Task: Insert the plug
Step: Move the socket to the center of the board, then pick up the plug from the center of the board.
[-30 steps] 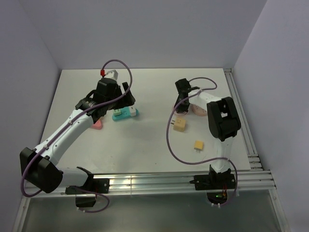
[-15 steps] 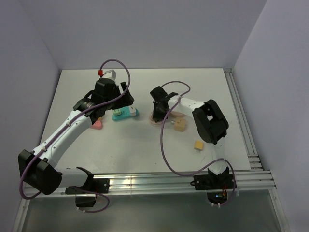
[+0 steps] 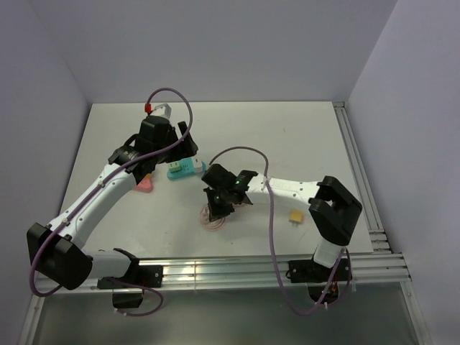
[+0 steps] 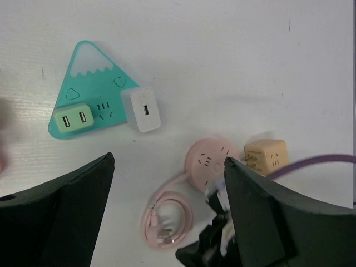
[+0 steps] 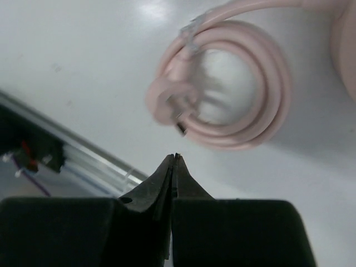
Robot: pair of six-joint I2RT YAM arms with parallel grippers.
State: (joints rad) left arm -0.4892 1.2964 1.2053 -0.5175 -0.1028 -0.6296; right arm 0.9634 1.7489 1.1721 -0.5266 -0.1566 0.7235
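Note:
A teal triangular power strip (image 4: 92, 94) (image 3: 185, 169) lies on the table with a white charger (image 4: 141, 109) and a green USB adapter (image 4: 72, 119) plugged into it. My left gripper (image 4: 168, 158) (image 3: 190, 152) hovers open and empty high above the table. A pink round socket (image 4: 211, 163) trails a coiled pink cable (image 5: 228, 94) (image 3: 213, 221) that ends in a pronged plug (image 5: 172, 105). My right gripper (image 5: 173, 156) (image 3: 214, 208) is shut with nothing in it, right beside the coil. A tan cube adapter (image 4: 267, 157) sits against the pink socket.
A small yellow plug (image 3: 295, 215) lies just in front of the right forearm. A pink object (image 3: 144, 185) sits partly under the left arm. An aluminium rail (image 3: 237, 269) runs along the near edge, another along the right side (image 3: 359, 180). Purple cables loop from both wrists.
The right arm has swung from the far right to the table's middle front, and the pink socket and its coil came with it. The left arm has barely moved.

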